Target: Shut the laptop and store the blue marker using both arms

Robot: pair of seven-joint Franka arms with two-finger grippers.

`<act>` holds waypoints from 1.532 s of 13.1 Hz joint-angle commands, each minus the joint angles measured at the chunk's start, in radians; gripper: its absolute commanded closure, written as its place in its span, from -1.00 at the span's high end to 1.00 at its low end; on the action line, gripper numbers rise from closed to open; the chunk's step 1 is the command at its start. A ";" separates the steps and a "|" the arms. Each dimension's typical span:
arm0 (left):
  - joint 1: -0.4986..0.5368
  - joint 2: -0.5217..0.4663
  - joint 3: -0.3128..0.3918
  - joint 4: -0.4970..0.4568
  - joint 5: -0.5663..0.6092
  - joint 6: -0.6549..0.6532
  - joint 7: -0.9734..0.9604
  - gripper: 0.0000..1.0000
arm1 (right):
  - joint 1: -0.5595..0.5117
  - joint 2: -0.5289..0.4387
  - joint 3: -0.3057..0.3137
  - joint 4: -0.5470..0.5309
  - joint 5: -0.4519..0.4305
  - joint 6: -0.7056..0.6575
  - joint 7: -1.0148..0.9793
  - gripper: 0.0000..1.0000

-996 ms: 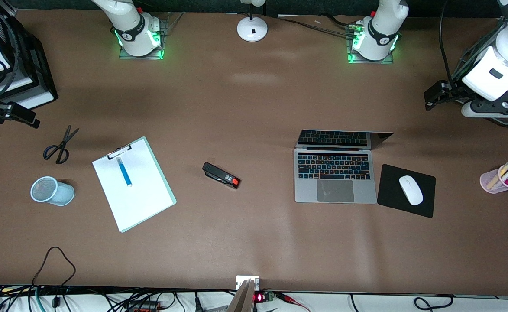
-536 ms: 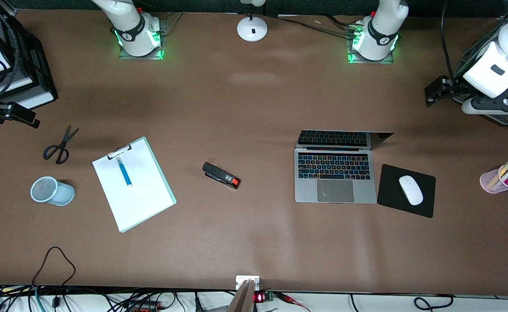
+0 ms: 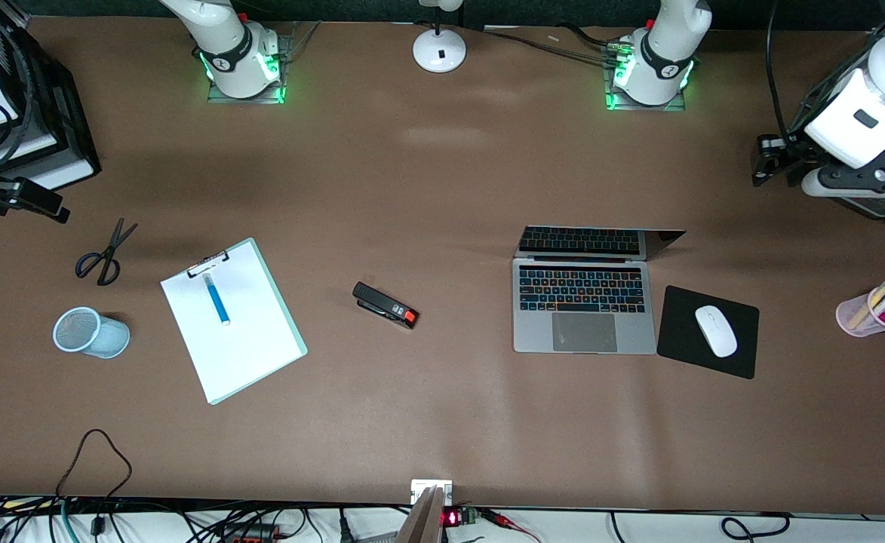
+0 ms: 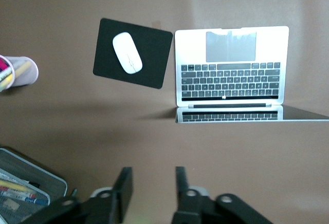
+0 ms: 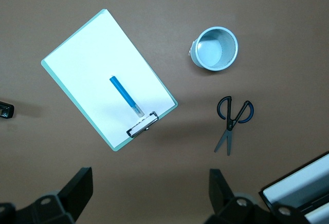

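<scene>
The silver-grey laptop (image 3: 584,309) stands open toward the left arm's end of the table, its lid tilted back; it also shows in the left wrist view (image 4: 231,64). The blue marker (image 3: 216,299) lies on the white sheet of a clipboard (image 3: 232,320) toward the right arm's end; it also shows in the right wrist view (image 5: 126,95). My left gripper (image 3: 768,160) hangs half open and empty over the table toward the left arm's end, also in its wrist view (image 4: 152,183). My right gripper (image 3: 19,197) hangs wide open and empty above the right arm's end, also in its wrist view (image 5: 149,188).
A black mouse pad (image 3: 683,354) with a white mouse (image 3: 715,330) lies beside the laptop. A pink pen cup (image 3: 872,313) stands near the left arm's end. A stapler (image 3: 385,305), scissors (image 3: 102,253), a pale-blue mesh cup (image 3: 89,332) and a lamp base (image 3: 439,50) are on the table.
The left arm's hand has partly closed and shifted a little farther from the front camera. The right arm has not moved.
</scene>
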 commanded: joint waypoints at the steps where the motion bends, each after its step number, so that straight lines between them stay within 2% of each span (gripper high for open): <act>1: -0.007 0.026 0.002 0.028 -0.016 -0.032 0.015 -0.99 | 0.003 -0.006 0.001 0.001 0.011 -0.006 0.009 1.00; 3: -0.009 0.031 0.000 0.022 -0.067 -0.038 0.000 -1.00 | 0.003 -0.006 0.001 0.001 0.011 -0.005 0.009 1.00; 5: -0.010 0.022 -0.071 0.025 -0.099 -0.099 -0.078 -1.00 | 0.003 -0.006 0.001 0.001 0.011 -0.003 0.010 1.00; 7: -0.019 0.016 -0.101 0.018 -0.099 -0.119 -0.112 -1.00 | 0.001 -0.004 0.000 0.001 0.011 -0.005 0.009 1.00; 10: -0.018 0.003 -0.159 -0.053 -0.099 -0.106 -0.146 -1.00 | 0.003 -0.002 0.001 0.001 0.011 -0.005 0.009 1.00; 12: -0.018 -0.020 -0.185 -0.134 -0.099 -0.028 -0.152 -1.00 | 0.003 0.005 0.001 0.000 0.011 -0.005 0.009 1.00; 15: -0.018 -0.079 -0.202 -0.327 -0.097 0.182 -0.163 -1.00 | 0.004 0.031 0.001 0.001 0.009 0.007 0.010 1.00; 16: -0.018 -0.089 -0.223 -0.365 -0.097 0.221 -0.184 -1.00 | 0.006 0.034 0.003 0.001 0.006 0.007 0.010 1.00; 18: -0.009 -0.089 -0.273 -0.445 -0.094 0.328 -0.221 -1.00 | 0.006 0.059 0.004 0.001 0.001 0.016 0.010 1.00; 20: -0.009 -0.086 -0.286 -0.530 -0.093 0.464 -0.235 -1.00 | 0.036 0.100 0.006 0.010 0.001 0.064 0.009 1.00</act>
